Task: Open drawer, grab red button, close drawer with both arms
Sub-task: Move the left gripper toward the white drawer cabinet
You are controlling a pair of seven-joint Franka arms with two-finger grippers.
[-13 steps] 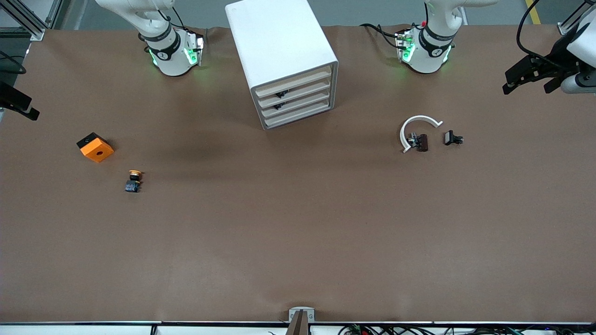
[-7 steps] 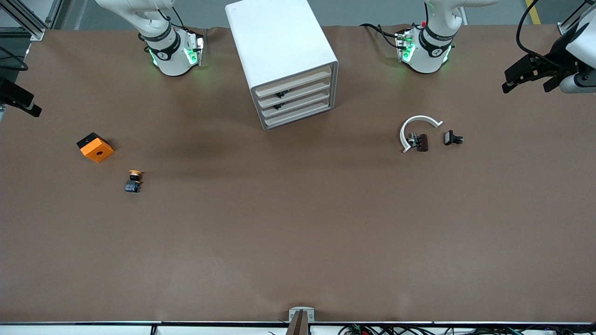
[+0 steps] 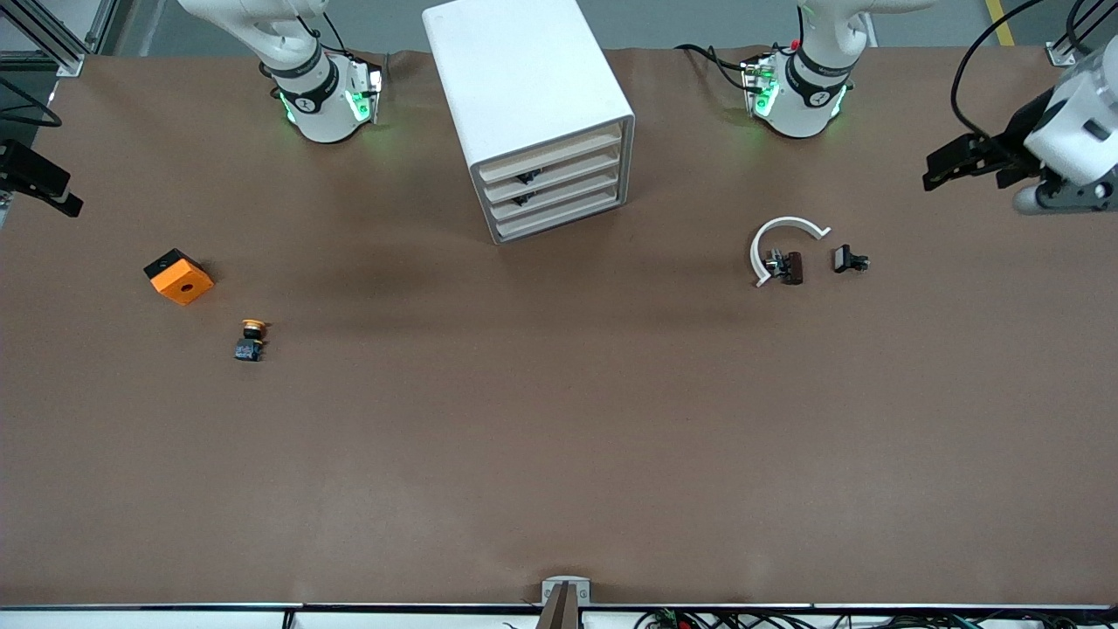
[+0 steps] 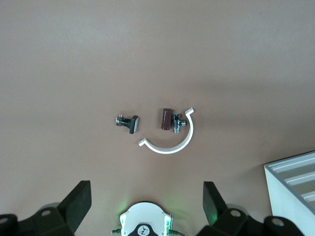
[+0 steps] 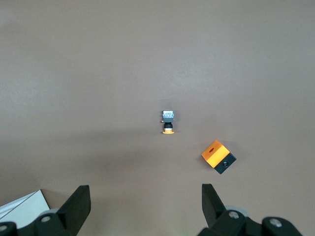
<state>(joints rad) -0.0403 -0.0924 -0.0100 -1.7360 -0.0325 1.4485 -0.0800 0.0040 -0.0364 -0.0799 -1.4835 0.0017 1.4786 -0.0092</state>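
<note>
The white cabinet (image 3: 524, 79) stands between the two arm bases, and its four beige-fronted drawers are all shut. The task drawer (image 3: 554, 179) is second from the top. The red-capped button is hidden. My left gripper (image 3: 961, 170) is open and empty, up over the table's edge at the left arm's end. Its wrist view (image 4: 146, 194) looks down on small parts and a cabinet corner (image 4: 295, 182). My right gripper (image 3: 52, 196) is open and empty, up over the table's edge at the right arm's end, and its wrist view (image 5: 145, 196) shows its jaws wide apart.
An orange cube with a hole (image 3: 178, 276) (image 5: 218, 156) and an orange-yellow-capped button (image 3: 251, 339) (image 5: 168, 123) lie toward the right arm's end. A white curved piece (image 3: 782, 240) (image 4: 172, 142), a brown part (image 3: 789, 266) and a black clip (image 3: 849, 259) lie toward the left arm's end.
My left gripper has moved down a little. My right gripper has shifted slightly. Nothing on the table has moved.
</note>
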